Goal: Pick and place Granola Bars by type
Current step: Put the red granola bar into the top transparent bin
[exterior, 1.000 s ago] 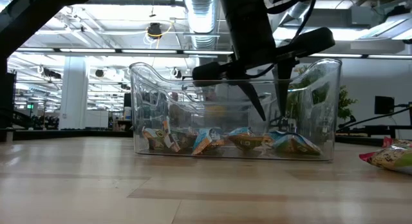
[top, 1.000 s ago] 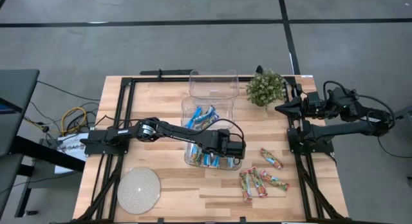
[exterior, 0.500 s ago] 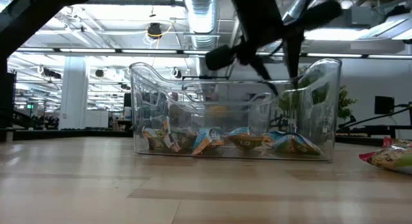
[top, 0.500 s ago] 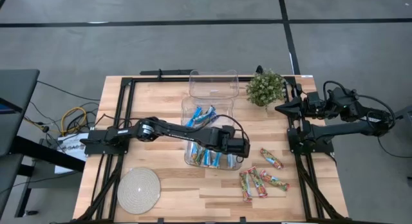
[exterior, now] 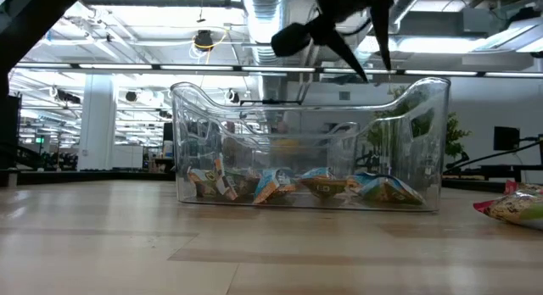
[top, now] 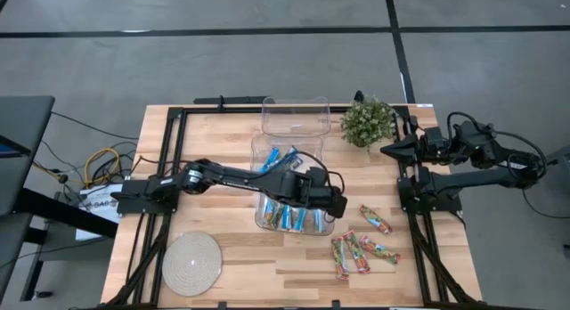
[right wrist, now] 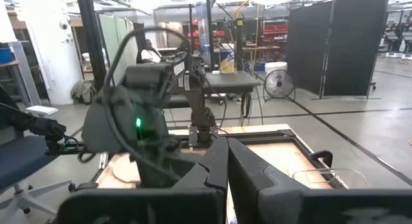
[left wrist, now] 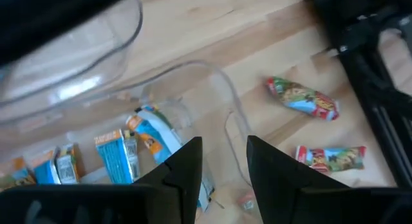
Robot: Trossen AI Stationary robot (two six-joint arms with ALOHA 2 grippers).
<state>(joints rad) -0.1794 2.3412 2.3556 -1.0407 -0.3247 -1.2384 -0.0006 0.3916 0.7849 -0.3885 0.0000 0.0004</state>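
Observation:
My left gripper [top: 337, 208] hangs open and empty above the right end of a clear bin [top: 260, 196]; in the low view its fingers [exterior: 376, 41] stand above the bin's rim [exterior: 424, 85]. Blue and tan wrapped granola bars [top: 287, 217] lie on the bin's floor, with more [top: 278, 159] at its far end. Several red-green-orange bars [top: 360, 250] lie on the table right of the bin, one [left wrist: 302, 99] apart from the rest. My right gripper [right wrist: 226, 161] is shut and parked level at the table's right edge.
An empty clear bin [top: 296, 115] stands behind the filled one. A small potted plant [top: 367, 121] sits at the far right, and a round woven mat [top: 191, 263] at the near left. Black frame rails [top: 175, 159] run along both table sides.
My left gripper has risen straight up out of the bin, from among the bars to above the rim, rolling a little as it rose. Its fingers stay equally far apart and carry nothing. The bars in the bin lie as before.

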